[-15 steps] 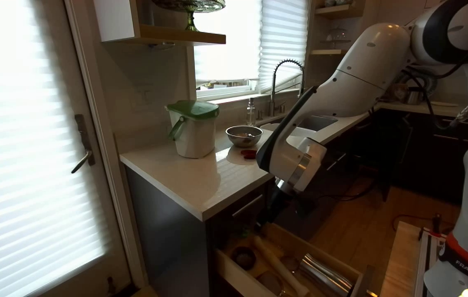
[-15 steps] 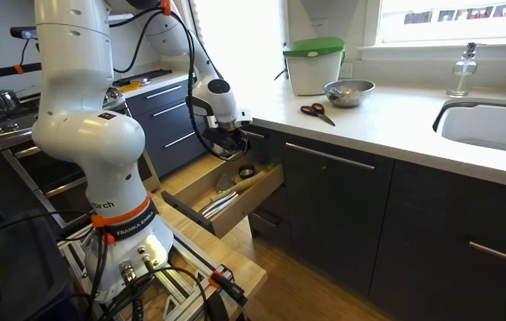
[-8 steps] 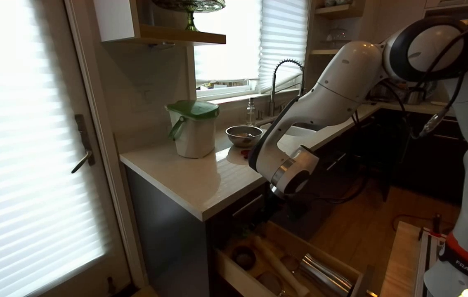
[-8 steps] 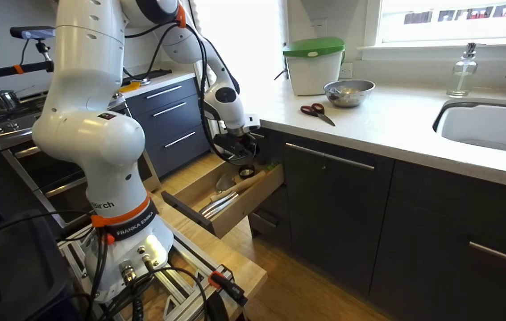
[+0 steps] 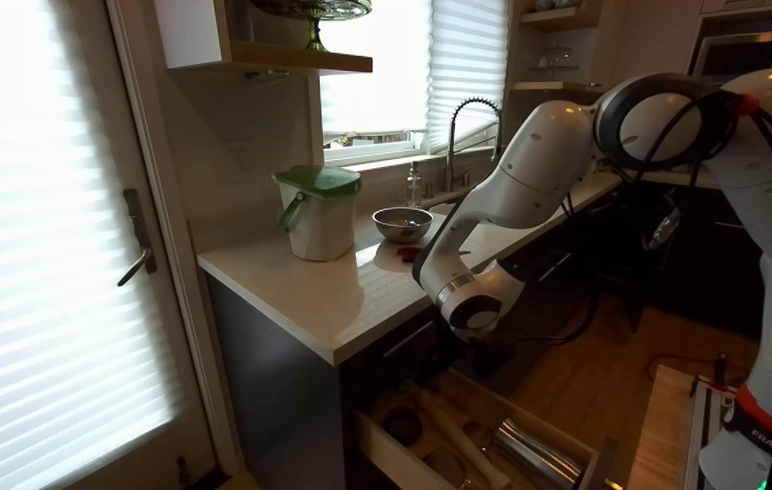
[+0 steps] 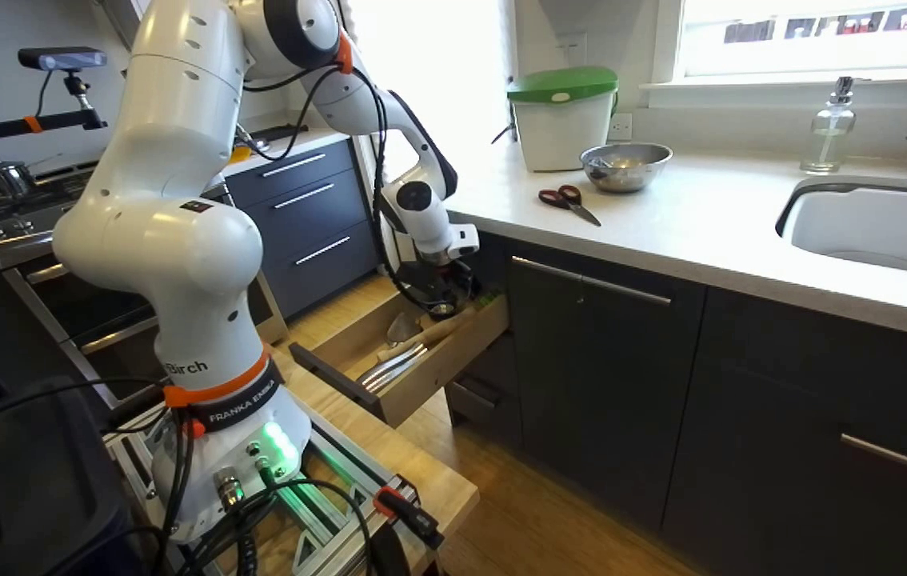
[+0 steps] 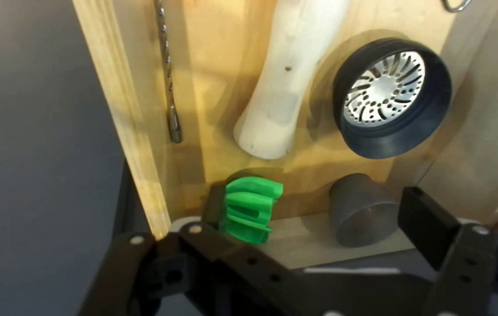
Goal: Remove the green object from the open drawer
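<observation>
The green object (image 7: 251, 210), bright green and ribbed, lies at the drawer's back end in the wrist view; a bit of its green shows in an exterior view (image 6: 489, 299). The drawer (image 7: 121, 118) is pulled out, with pale wooden walls, and shows in both exterior views (image 6: 441, 366) (image 5: 396, 449). My gripper (image 7: 319, 215) is open, its fingers wide apart over the back of the drawer. The left finger in the wrist view is right beside the green object and overlaps its left edge; I cannot tell whether they touch. Nothing is held.
Between the fingers lies a grey cup (image 7: 361, 210). A pale wooden rolling pin (image 7: 288, 83), a black ring with a metal disc (image 7: 391, 98) and a twisted metal rod (image 7: 169, 79) lie nearby. The countertop (image 6: 701, 216) edge overhangs close to the wrist.
The arm has swung and lowered, bringing my gripper down toward the back of the drawer. The base light has turned from yellowish white to green. The drawer and its contents have not visibly moved.
</observation>
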Robot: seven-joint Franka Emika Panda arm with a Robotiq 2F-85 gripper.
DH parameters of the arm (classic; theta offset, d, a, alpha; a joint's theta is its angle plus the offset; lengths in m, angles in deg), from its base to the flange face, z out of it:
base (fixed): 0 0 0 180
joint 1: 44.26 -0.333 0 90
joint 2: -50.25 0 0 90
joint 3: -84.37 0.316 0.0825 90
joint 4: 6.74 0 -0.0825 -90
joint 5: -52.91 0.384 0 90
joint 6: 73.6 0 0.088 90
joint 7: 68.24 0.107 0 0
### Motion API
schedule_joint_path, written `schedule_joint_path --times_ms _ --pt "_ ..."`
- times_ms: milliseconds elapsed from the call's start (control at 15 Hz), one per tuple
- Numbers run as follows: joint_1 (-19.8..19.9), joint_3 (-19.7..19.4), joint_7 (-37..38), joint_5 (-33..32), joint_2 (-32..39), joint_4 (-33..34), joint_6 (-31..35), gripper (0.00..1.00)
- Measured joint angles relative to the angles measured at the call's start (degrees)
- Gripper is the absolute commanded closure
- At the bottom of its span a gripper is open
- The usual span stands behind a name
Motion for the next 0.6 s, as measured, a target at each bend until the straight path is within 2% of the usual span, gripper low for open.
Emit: schedule_joint_path --times_ms 600 --pt "-6.05 -8.15 -16.3 18.67 3.38 0.33 -10.98 0.0"
